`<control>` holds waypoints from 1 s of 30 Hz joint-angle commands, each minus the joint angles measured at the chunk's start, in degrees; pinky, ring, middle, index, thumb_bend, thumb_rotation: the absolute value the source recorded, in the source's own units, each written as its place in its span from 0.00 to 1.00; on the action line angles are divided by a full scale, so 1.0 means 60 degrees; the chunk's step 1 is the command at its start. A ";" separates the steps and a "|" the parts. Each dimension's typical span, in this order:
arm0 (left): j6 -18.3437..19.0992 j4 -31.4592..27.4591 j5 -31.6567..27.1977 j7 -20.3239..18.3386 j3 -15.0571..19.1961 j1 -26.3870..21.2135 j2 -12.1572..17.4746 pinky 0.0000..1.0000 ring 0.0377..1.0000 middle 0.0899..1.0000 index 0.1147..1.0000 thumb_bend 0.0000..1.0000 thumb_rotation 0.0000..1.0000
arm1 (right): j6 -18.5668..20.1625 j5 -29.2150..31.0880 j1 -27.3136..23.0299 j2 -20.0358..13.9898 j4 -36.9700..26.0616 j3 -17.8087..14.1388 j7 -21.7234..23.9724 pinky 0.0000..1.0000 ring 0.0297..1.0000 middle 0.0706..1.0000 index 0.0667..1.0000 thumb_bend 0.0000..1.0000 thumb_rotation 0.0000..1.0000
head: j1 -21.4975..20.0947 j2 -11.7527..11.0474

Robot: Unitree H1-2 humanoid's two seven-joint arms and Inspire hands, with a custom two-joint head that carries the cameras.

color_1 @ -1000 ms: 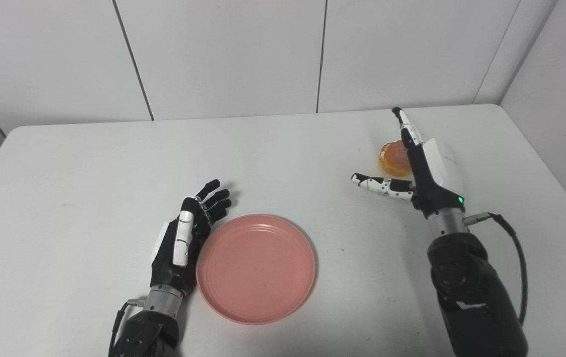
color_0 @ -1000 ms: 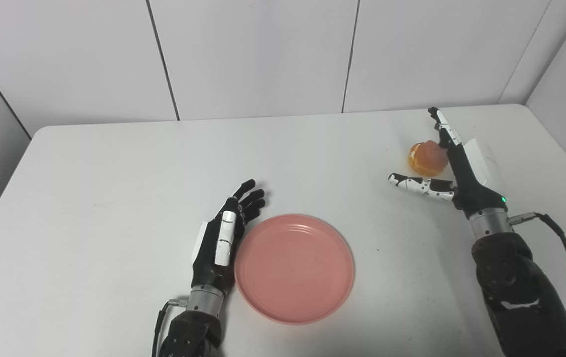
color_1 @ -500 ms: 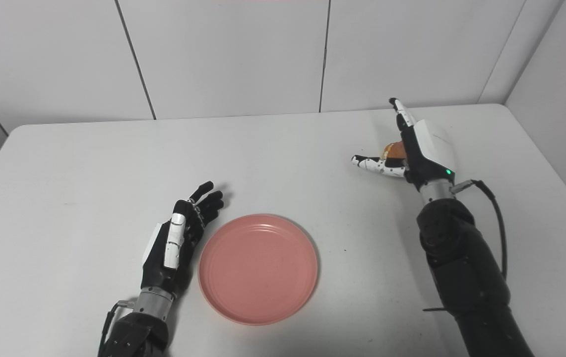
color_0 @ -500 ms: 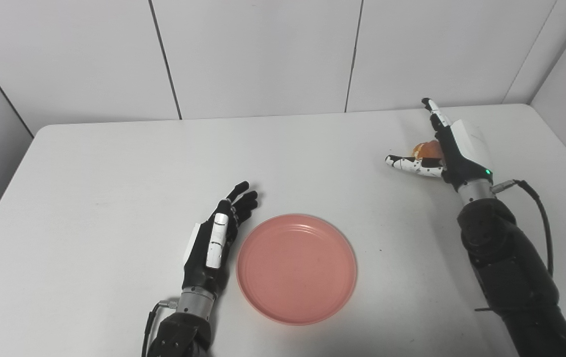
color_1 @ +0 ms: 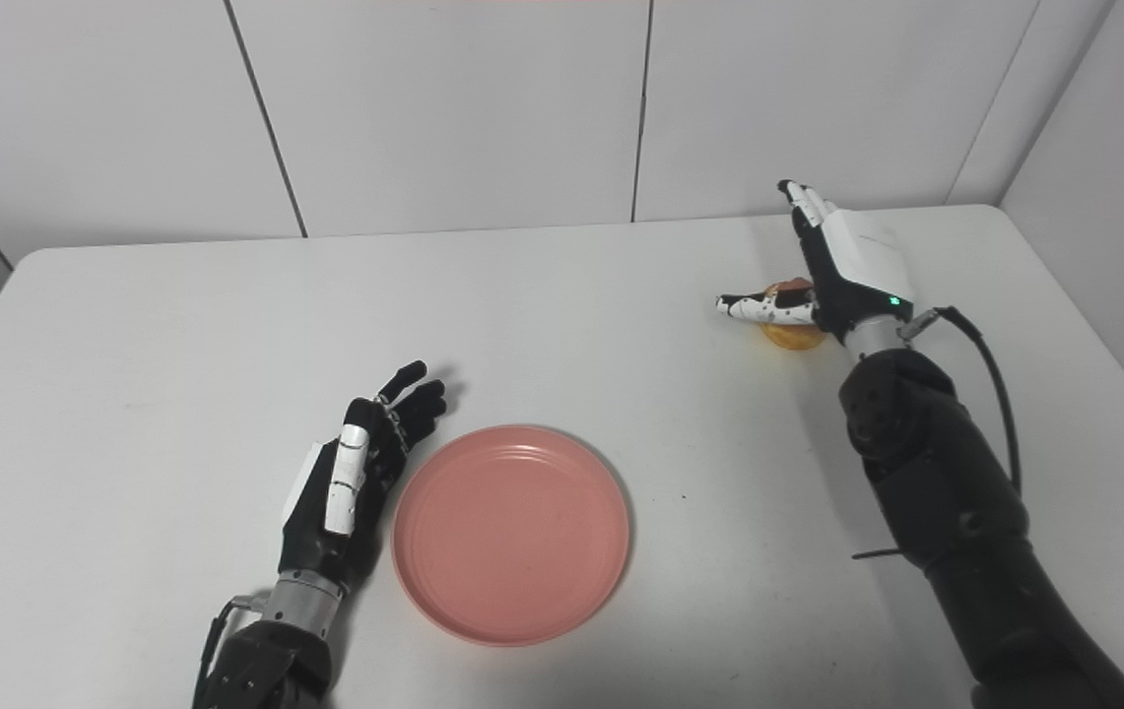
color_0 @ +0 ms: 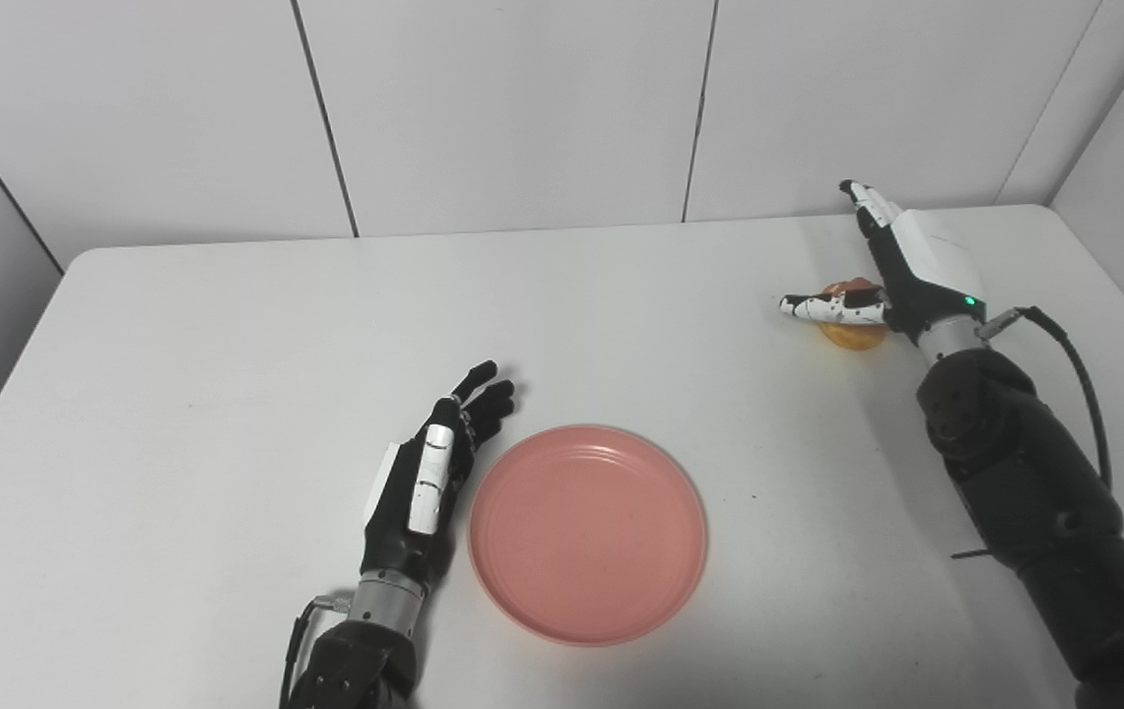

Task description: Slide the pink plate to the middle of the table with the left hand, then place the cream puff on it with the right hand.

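The cream puff [color_0: 853,329] is found directly under the right hand [color_0: 901,266] — spread open, nothing gripped — near the table's [color_0: 227,325] far right corner.

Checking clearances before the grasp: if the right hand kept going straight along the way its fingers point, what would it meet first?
Probably the back wall. The right hand points away from the robot, over the cream puff and the table's far edge. Nothing else shows in that line, though depth is hard to judge.
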 commanded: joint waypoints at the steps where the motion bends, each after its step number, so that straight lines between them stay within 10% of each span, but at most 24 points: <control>1: -0.0163 0.0055 -0.0062 -0.0096 0.0060 0.0179 0.0092 0.91 0.86 0.83 0.82 0.64 1.00 | -0.0162 -0.0088 -0.0579 -0.0302 0.0000 0.0052 -0.0298 0.90 0.92 0.93 0.92 0.83 0.40 | -0.0035 0.0009; 13: 0.0075 -0.0143 -0.0150 -0.0163 0.0067 0.0217 0.0195 0.92 0.87 0.84 0.83 0.64 1.00 | 0.0088 0.0263 -0.0766 -0.0325 0.0701 0.0396 0.0268 0.80 0.89 0.90 0.91 0.86 0.40 | -0.0052 0.0043; 17: 0.0013 -0.0158 -0.0192 -0.0200 0.0068 0.0208 0.0203 0.91 0.86 0.84 0.82 0.62 1.00 | 0.0117 0.0518 -0.0690 -0.0221 0.0683 0.0261 0.0295 0.69 0.81 0.85 0.85 0.83 0.18 | -0.0117 0.0081; 19: 0.0081 -0.0207 -0.0204 -0.0206 0.0064 0.0218 0.0210 0.91 0.86 0.84 0.83 0.62 1.00 | 0.0217 0.0683 -0.0617 -0.0134 0.0554 0.0138 0.0211 0.50 0.63 0.70 0.82 0.80 0.05 | -0.0114 0.0081; 20: 0.0116 -0.0228 -0.0199 -0.0203 0.0062 0.0224 0.0215 0.92 0.87 0.85 0.83 0.62 1.00 | 0.0342 0.0694 -0.0560 -0.0088 0.0398 0.0093 0.0139 0.29 0.36 0.43 0.77 0.73 0.02 | -0.0114 0.0081; 22: 0.0167 -0.0259 -0.0209 -0.0201 0.0066 0.0233 0.0219 0.92 0.87 0.85 0.83 0.62 1.00 | 0.0525 0.0584 -0.0482 -0.0044 0.0186 0.0069 -0.0048 0.18 0.24 0.38 0.71 0.63 0.00 | -0.0109 0.0087; 30: 0.0099 -0.0231 -0.0277 -0.0233 0.0061 0.0229 0.0218 0.92 0.86 0.85 0.83 0.62 1.00 | 0.0846 0.0330 -0.0377 -0.0021 -0.0115 0.0068 -0.0582 0.27 0.34 0.37 0.49 0.52 0.00 | -0.0116 0.0093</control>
